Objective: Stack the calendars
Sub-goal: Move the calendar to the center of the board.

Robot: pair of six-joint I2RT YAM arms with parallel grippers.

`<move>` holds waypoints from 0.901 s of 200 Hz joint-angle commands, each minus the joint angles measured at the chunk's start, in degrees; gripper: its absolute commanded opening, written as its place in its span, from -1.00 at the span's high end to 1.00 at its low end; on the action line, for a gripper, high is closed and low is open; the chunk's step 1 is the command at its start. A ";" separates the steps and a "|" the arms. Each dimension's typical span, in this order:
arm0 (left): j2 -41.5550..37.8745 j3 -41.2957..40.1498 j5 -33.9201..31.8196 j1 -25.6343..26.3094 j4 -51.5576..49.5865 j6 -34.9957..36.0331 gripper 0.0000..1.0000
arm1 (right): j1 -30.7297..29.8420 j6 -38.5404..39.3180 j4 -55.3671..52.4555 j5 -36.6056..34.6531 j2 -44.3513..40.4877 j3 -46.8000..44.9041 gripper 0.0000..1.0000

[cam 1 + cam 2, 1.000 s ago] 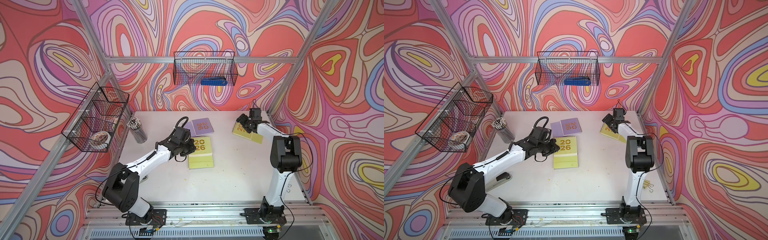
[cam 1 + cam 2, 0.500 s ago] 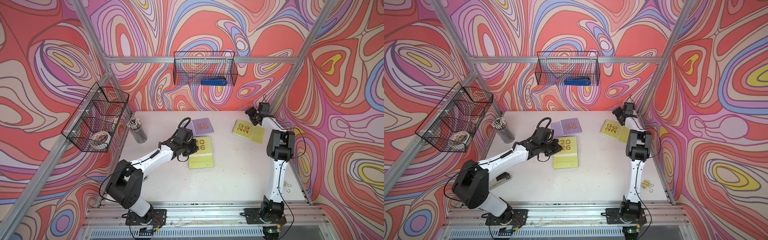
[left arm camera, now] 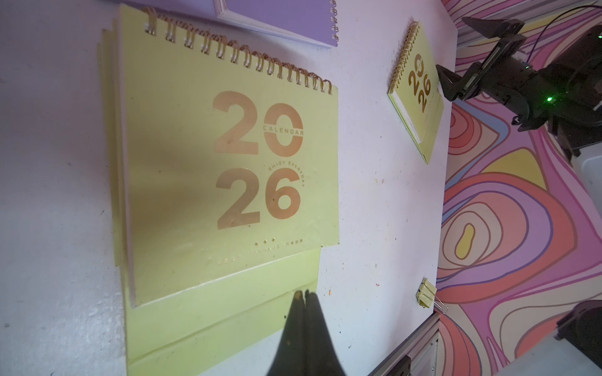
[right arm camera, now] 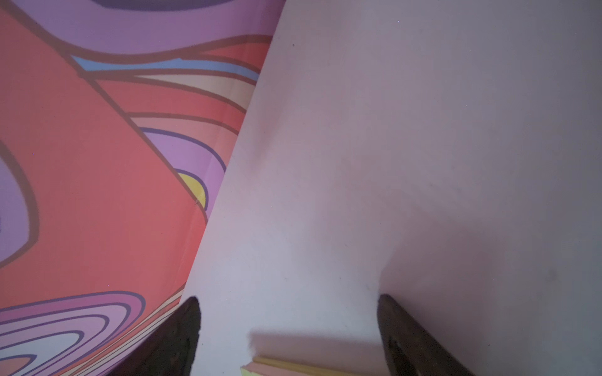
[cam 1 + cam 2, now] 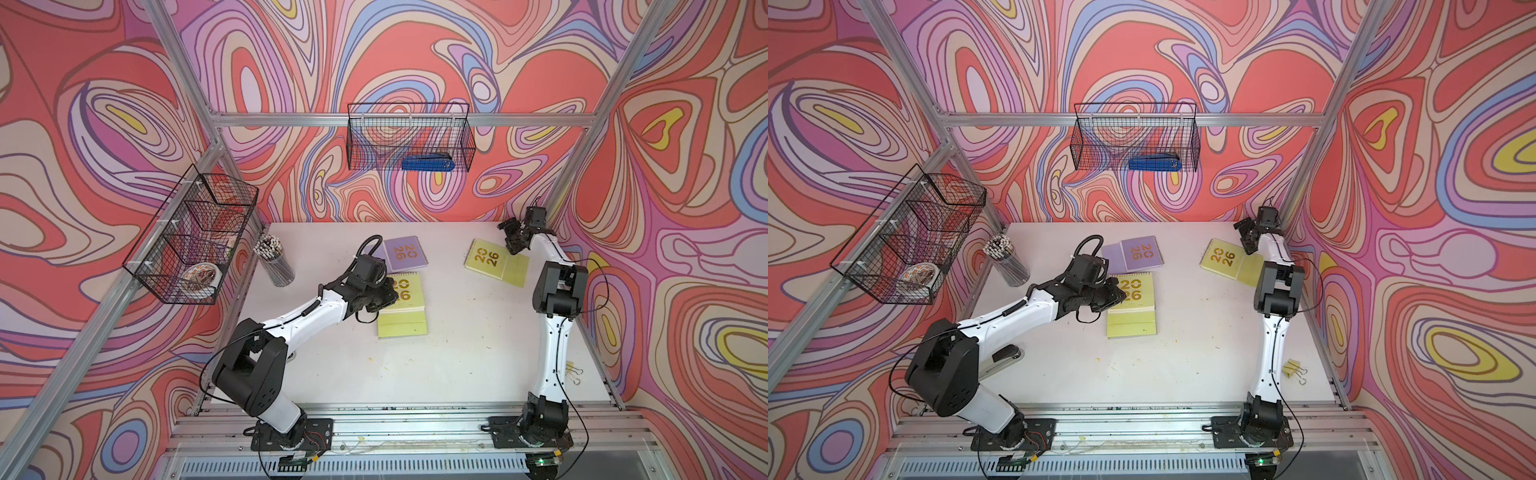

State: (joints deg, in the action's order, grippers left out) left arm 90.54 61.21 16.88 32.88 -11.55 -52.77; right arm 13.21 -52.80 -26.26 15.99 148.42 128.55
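Pulled away since a second ago: right gripper [image 5: 511,237], off the far yellow-green calendar [image 5: 490,261] and toward the back corner, fingers spread wide, nothing between them. Barely shifted meanwhile: left gripper [image 3: 303,295], clenched tight on nothing, tips poised over the lower flap of the middle yellow-green calendar [image 5: 402,305]; contact with it impossible to tell. Not yet stacked, by the look of it: three separate heaps on the table [image 5: 457,361], namely middle yellow-green, lilac calendar [image 5: 405,254] just behind it and apart, far yellow-green well apart to the right. Layered edges on the middle heap, plus a peach edge [image 4: 286,367] under yellow in the right wrist view, hinting at pairs. Left to do, probably: gathering everything into one pile.
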 commanded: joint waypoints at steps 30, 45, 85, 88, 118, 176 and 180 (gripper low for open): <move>1.10 3.23 -1.32 1.52 -1.25 0.91 1.00 | -0.12 0.59 -4.87 1.10 -10.79 -20.99 -0.71; 1.93 4.15 -1.48 2.07 -1.20 1.00 1.00 | -0.16 0.68 -1.64 3.08 -15.70 -28.69 -0.71; 5.17 8.79 -2.68 5.21 -2.78 2.19 1.00 | -1.35 2.28 3.28 8.31 -23.95 -44.43 -0.70; 5.36 9.10 -2.61 5.44 -2.90 2.23 1.00 | -1.36 2.66 3.56 8.54 -24.49 -45.27 -0.69; 6.89 10.85 -3.04 7.43 -3.21 2.42 1.00 | -1.42 4.41 5.87 6.12 -31.47 -50.03 -0.69; 7.94 11.52 -3.53 8.18 -2.86 1.80 1.00 | -2.32 -0.70 14.63 10.72 -33.35 -45.57 -0.67; 8.05 11.56 -3.54 8.24 -2.86 1.80 1.00 | -2.53 -0.85 14.39 11.00 -32.43 -44.43 -0.67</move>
State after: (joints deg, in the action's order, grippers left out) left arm 97.67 70.91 14.68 40.99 -13.58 -50.92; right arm 12.03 -51.42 -16.56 24.12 114.56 79.70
